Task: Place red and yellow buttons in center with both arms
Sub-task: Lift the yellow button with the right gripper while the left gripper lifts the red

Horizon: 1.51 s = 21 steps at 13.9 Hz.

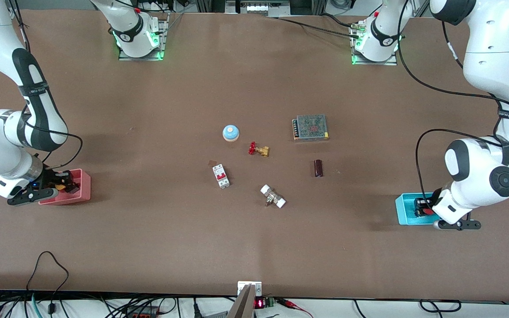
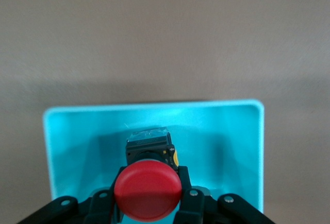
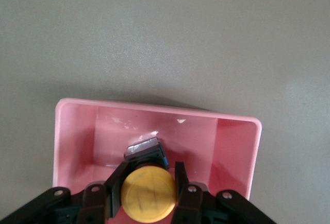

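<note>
**Op A:** Grippers first. I read the left gripper (image 2: 148, 209) down in the cyan bin (image 1: 402, 212) at the left arm's end of the table (image 1: 148, 247). In the left wrist view its fingers (image 2: 184, 189) sit against both sides of the red button (image 2: 148, 190), clamped on it just under the cap. Black body of the button points toward the bin floor.

**Op B:** Logged. Right side from my screen: right gripper (image 3: 148, 203) is in the pink bin (image 1: 84, 190) at the right arm's end of the table. Fingers (image 3: 117, 185) closed on the yellow button (image 3: 148, 192), one on each side of the cap. I cannot tell whether either button is touching its bin floor.

**Op A:** Same here. Front view shows only a bit of red (image 1: 423, 211) under the left wrist, and a bit of yellow (image 1: 61, 187) at the right one.

**Op B:** Middle of the table as I see it: blue-domed button (image 1: 230, 132), brass valve with red handwheel (image 1: 259, 149) just beside it, nearer the camera. Circuit breaker (image 1: 221, 175) and a white-ended fitting (image 1: 272, 196) nearer still.

**Op A:** Also a mesh-topped power supply (image 1: 310, 127) and a dark cylinder (image 1: 318, 168) toward the left arm's end. Both task buttons well apart from that group.
</note>
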{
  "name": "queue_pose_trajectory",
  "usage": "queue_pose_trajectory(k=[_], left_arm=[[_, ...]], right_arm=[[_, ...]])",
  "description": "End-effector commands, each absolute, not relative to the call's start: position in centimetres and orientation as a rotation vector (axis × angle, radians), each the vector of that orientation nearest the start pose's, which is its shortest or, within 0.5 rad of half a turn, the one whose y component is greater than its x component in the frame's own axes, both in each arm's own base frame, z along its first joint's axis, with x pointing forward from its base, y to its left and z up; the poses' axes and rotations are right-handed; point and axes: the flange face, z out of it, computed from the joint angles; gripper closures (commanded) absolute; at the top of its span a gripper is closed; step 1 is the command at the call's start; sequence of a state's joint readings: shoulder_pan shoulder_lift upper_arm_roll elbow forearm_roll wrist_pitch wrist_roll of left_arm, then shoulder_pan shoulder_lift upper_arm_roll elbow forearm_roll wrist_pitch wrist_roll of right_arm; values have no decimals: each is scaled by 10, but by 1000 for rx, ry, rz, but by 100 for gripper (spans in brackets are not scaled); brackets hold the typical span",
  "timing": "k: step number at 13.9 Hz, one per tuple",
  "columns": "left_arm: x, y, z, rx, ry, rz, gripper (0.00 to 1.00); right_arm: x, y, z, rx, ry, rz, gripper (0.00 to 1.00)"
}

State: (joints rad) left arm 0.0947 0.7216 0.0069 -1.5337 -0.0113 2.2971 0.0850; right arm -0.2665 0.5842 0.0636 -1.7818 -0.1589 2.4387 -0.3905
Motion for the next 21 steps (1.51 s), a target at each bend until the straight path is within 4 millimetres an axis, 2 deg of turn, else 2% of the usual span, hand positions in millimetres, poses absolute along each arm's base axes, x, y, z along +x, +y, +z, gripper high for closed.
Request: queue_pose_trajectory(k=[1,3,4,6,8,10,12,14,16,19,21], left_arm=[[706,73,295,-3117,2,-153,71],[698,67,327,-3117,9,-180,71],[694,53,340,-3121,32,-178,71],[685,40,359,-3132,36,-197,71],[662,10,352,-3148,88,-117,72],[653,-29,340,-3194,89,-49,73],[643,-61,319,-3194,66,102,75],[633,-93,299,-3180,65,218,75],[630,-101,275,-3170,69,282,75],[622,-115,228,-3228,-10,421,75],[620,-127,223,-3232,5,432,75]], right_arm=[[655,-137,242,-3198,-498,-109,65],[657,-137,256,-3199,-544,-132,65],[657,-137,268,-3198,-581,-143,65],[654,-137,302,-3201,-611,-119,65],[646,-130,342,-3207,-614,-79,65],[638,-106,388,-3199,-621,-24,65],[626,-73,423,-3171,-521,32,65],[619,-28,440,-3183,-421,52,65],[616,13,432,-3198,-300,84,65],[616,74,388,-3199,-248,74,65],[617,89,361,-3186,-256,24,65]])
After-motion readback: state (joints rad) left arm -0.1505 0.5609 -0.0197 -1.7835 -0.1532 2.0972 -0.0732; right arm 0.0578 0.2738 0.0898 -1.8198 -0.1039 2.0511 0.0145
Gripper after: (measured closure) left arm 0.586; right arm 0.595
